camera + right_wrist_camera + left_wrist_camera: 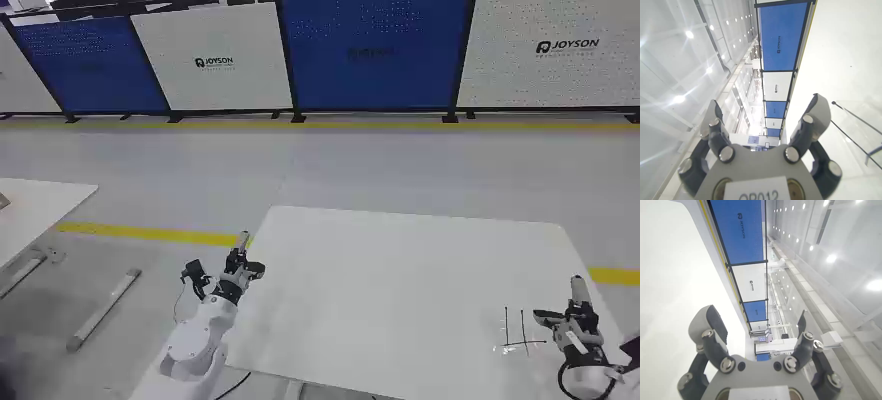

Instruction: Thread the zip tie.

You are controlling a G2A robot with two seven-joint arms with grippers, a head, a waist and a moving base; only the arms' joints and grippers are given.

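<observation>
The left gripper [246,256] [758,311] was held at the near left edge of the white table [400,300], and its two dark-padded fingers were spread wide with nothing between them. The right gripper [563,304] [764,98] was held at the near right edge of the same table, and its fingers were likewise spread wide and nothing was gripped. The black zip ties [522,330] [834,103] were found lying flat on the table just beside the right gripper, on the side facing the left gripper, and were touched by neither finger. Two of them were laid side by side, pointing away from the robot, and a third was laid across their near ends. They appeared to be resting on a clear sheet [848,140], whose outline could not be fully made out. The ties were well apart from the left gripper, with the bare table top between. Beyond both grippers, past the far edge of the table, a yellow floor line [150,234] was seen, and farther still a row of blue and white panels [375,50] was set across the grey floor.
</observation>
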